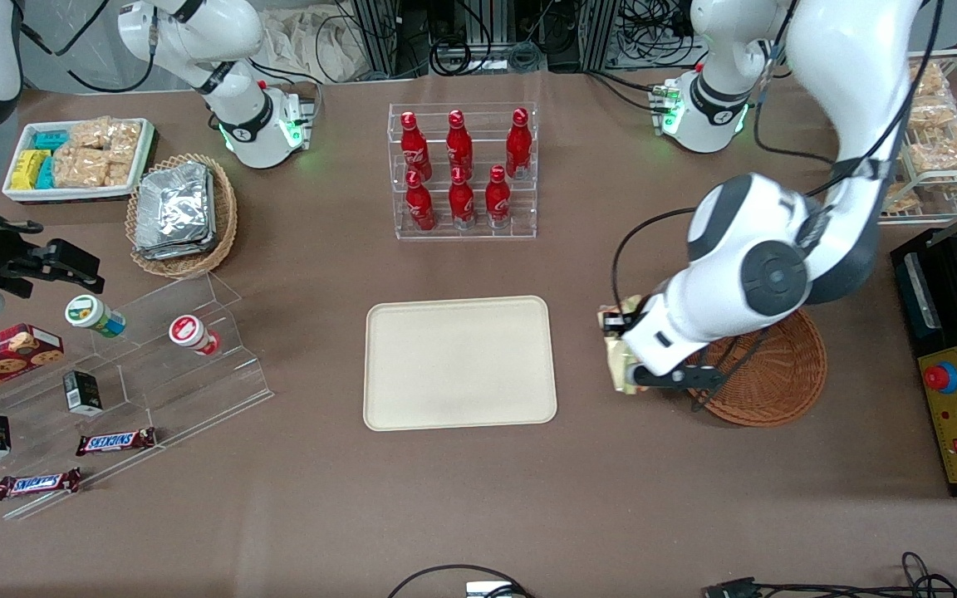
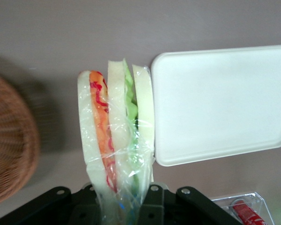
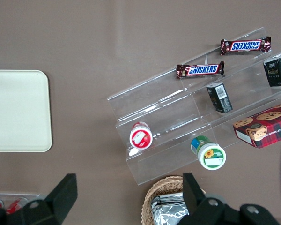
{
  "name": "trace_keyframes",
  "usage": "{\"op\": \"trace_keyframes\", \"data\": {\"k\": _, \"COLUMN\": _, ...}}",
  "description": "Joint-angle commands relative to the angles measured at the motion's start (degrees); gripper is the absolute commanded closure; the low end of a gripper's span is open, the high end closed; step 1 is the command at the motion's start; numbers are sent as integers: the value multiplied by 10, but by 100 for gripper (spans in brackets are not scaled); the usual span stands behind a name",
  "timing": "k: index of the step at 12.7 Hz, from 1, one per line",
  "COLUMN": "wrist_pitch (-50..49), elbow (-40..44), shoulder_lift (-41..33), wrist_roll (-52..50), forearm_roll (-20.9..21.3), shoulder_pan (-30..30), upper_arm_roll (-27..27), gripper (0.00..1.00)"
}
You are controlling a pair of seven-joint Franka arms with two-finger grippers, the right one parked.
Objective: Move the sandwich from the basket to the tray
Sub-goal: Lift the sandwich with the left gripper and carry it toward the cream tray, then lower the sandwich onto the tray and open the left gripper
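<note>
Sandwich in transit from basket to tray

The sandwich (image 2: 114,136) is held clamped in the end effector (image 1: 621,359), above the bench between the basket (image 1: 777,374) and the tray (image 1: 459,363). Carrying over the tray and lowering before release is judged next. "SNICKERS" is readable on two bars (image 1: 115,441).

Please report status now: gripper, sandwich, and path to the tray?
Gripper shut on sandwich, held above table between basket and tray. Sandwich out of basket, not yet over tray. Tray bare, nothing in the way.
</note>
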Motion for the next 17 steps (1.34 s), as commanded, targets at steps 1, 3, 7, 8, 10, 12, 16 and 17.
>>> {"op": "trace_keyframes", "data": {"k": 1, "wrist_pitch": -9, "elbow": 80, "shoulder_lift": 84, "wrist_roll": 7, "forearm_roll": -6, "shoulder_pan": -35, "upper_arm_roll": 1, "gripper": 100}}
{"op": "trace_keyframes", "data": {"k": 3, "wrist_pitch": 11, "elbow": 82, "shoulder_lift": 114, "wrist_roll": 4, "forearm_roll": -6, "shoulder_pan": -53, "upper_arm_roll": 1, "gripper": 100}}
{"op": "trace_keyframes", "data": {"k": 7, "wrist_pitch": 97, "elbow": 80, "shoulder_lift": 175, "wrist_roll": -39, "forearm_roll": -16, "shoulder_pan": -93, "upper_arm_roll": 2, "gripper": 100}}
{"op": "trace_keyframes", "data": {"k": 8, "wrist_pitch": 114, "elbow": 80, "shoulder_lift": 189, "wrist_roll": -39, "forearm_roll": -15, "shoulder_pan": -101, "upper_arm_roll": 3, "gripper": 100}}
{"op": "trace_keyframes", "data": {"k": 10, "wrist_pitch": 140, "elbow": 77, "shoulder_lift": 210, "wrist_roll": -39, "forearm_roll": -9, "shoulder_pan": -105, "upper_arm_roll": 4, "gripper": 100}}
{"op": "trace_keyframes", "data": {"k": 12, "wrist_pitch": 141, "elbow": 76, "shoulder_lift": 218, "wrist_roll": -36, "forearm_roll": 6, "shoulder_pan": -105, "upper_arm_roll": 5, "gripper": 99}}
{"op": "trace_keyframes", "data": {"k": 16, "wrist_pitch": 135, "elbow": 62, "shoulder_lift": 219, "wrist_roll": -40, "forearm_roll": 37, "shoulder_pan": -105, "upper_arm_roll": 6, "gripper": 94}}
{"op": "trace_keyframes", "data": {"k": 17, "wrist_pitch": 132, "elbow": 62, "shoulder_lift": 218, "wrist_roll": -40, "forearm_roll": 37, "shoulder_pan": -103, "upper_arm_roll": 6, "gripper": 51}}
